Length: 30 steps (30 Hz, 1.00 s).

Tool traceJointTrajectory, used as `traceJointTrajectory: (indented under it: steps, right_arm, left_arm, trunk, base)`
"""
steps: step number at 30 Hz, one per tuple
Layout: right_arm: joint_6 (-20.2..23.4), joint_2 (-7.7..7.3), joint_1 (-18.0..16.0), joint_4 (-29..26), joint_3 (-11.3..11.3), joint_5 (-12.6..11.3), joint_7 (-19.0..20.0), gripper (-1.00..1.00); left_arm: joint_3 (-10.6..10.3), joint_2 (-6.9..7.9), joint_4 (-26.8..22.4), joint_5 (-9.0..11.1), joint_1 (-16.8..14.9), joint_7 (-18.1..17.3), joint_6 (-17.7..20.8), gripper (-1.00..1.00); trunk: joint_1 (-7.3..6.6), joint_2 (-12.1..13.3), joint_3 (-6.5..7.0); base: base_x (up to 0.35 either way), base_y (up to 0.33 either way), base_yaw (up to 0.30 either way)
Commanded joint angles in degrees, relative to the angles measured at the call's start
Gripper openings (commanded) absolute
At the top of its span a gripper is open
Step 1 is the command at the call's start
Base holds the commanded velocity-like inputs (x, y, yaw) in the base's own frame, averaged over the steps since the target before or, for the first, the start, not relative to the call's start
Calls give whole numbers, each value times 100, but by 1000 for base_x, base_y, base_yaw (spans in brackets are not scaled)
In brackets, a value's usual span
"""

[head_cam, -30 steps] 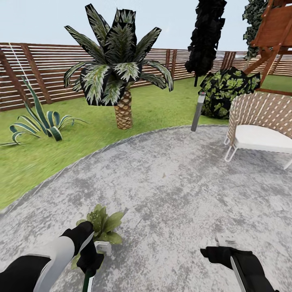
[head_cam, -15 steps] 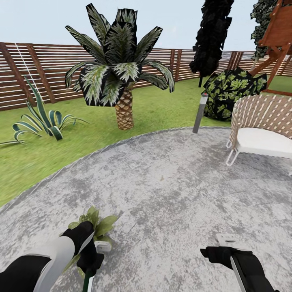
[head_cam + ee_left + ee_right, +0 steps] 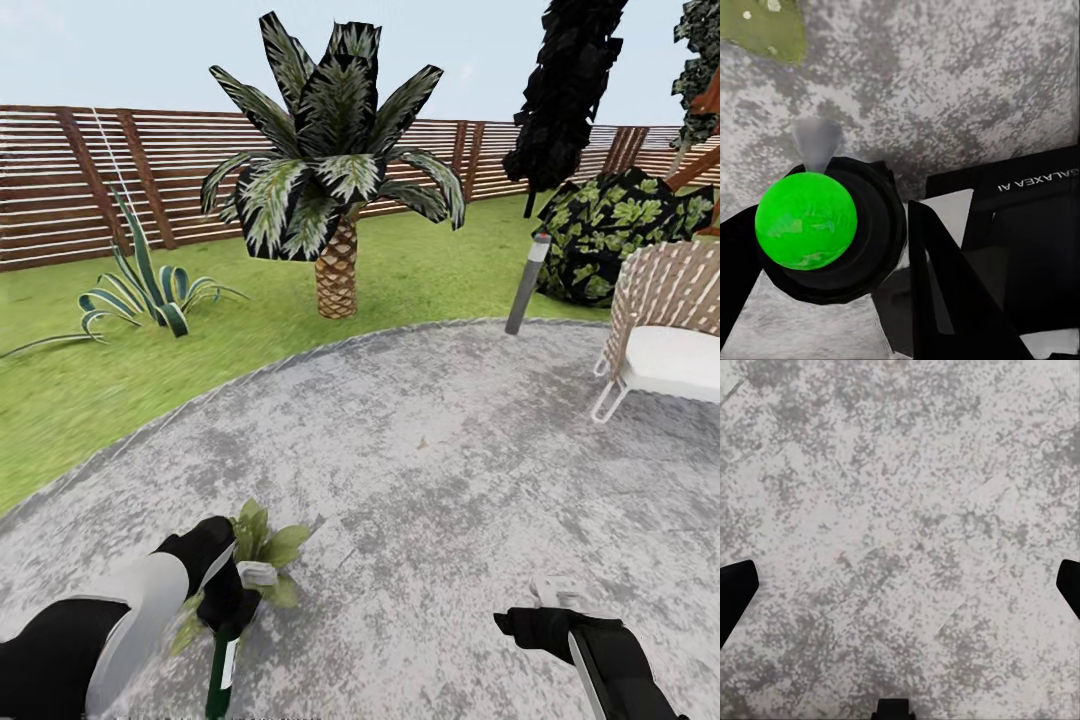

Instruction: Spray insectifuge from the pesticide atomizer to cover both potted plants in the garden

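In the head view my left gripper [image 3: 228,603] is shut on the pesticide atomizer [image 3: 222,668]. Its dark bottle hangs below the fingers and its black cap sits at the top, right beside a potted plant [image 3: 264,543] on the grey patio [image 3: 430,470]. The left wrist view looks along the bottle's bright green end [image 3: 806,220], held between black fingers [image 3: 941,292], with a green leaf [image 3: 763,26] beyond. My right gripper [image 3: 548,608] hovers open over bare paving, its fingertips [image 3: 735,589] far apart. The second potted plant is out of view.
A big palm [image 3: 335,200] and a striped agave [image 3: 150,290] grow in the lawn past the patio's edge. A grey bollard lamp [image 3: 528,283], a dark bush [image 3: 620,230] and a wicker chair [image 3: 665,320] stand at the right. A slatted fence [image 3: 60,190] closes the back.
The whole view has swung left, so the palm, lamp and chair sit further right in the picture. More of the bottle now shows below my left gripper, beside the plant.
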Motion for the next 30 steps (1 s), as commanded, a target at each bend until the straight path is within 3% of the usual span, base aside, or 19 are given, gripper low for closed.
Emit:
traceJointTrajectory:
  steps: [1,5,17,30]
  right_arm:
    - [20,0,-1,-8,-6,59,54,100]
    - [20,0,0,-8,-6,59,55,100]
    - [20,0,-2,-5,-6,59,55,100]
    - [22,0,-3,-6,-6,52,55,100]
  left_arm:
    - [-47,0,-6,-29,-137,-61,14,-100]
    - [-41,-33,-6,-30,-391,-61,14,-100]
    - [-38,-39,8,-47,-323,-61,14,-100]
    - [-31,-33,1,-47,383,-66,6,-100]
  trunk:
    - [0,-2,-6]
    - [0,-2,-6]
    - [0,-2,-6]
    - [0,-2,-3]
  base:
    - [0,0,255]
    - [53,-27,152]
    - [46,-43,4]
    - [0,0,-11]
